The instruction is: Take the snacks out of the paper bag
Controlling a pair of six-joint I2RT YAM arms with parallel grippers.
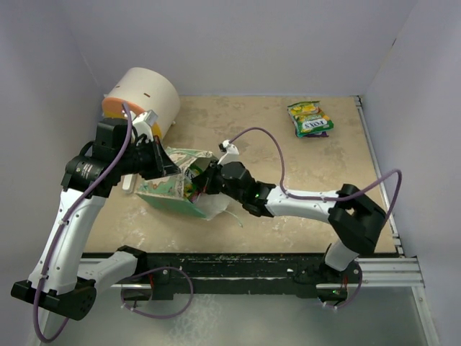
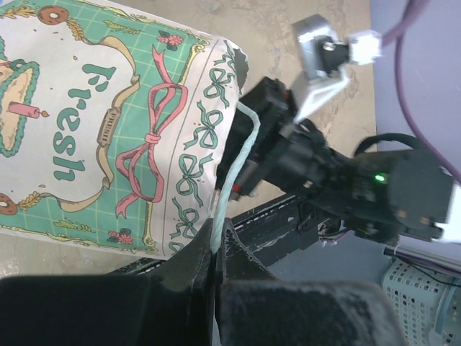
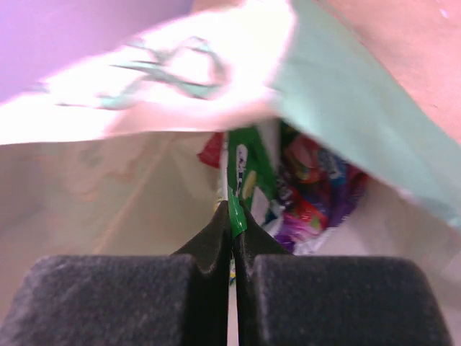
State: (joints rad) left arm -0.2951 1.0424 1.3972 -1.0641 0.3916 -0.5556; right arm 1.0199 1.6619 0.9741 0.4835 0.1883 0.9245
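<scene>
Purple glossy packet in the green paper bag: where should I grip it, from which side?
Likely its thin edge facing the mouth, entering straight through the opening. The glossy purple packet lies deep in the green paper bag, beside the green packet the right gripper pinches.

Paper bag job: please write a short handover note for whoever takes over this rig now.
Left pincer: shut on the thin pale-green string handle of the small green paper bag.
Right pincer: inside the bag, shut on the edge of a green glossy packet.
Done: a small pile of green-yellow and purple glossy packets lies on the beige table, far right.
To do: pull out the gripped packet; a purple glossy packet and others are inside too.
</scene>
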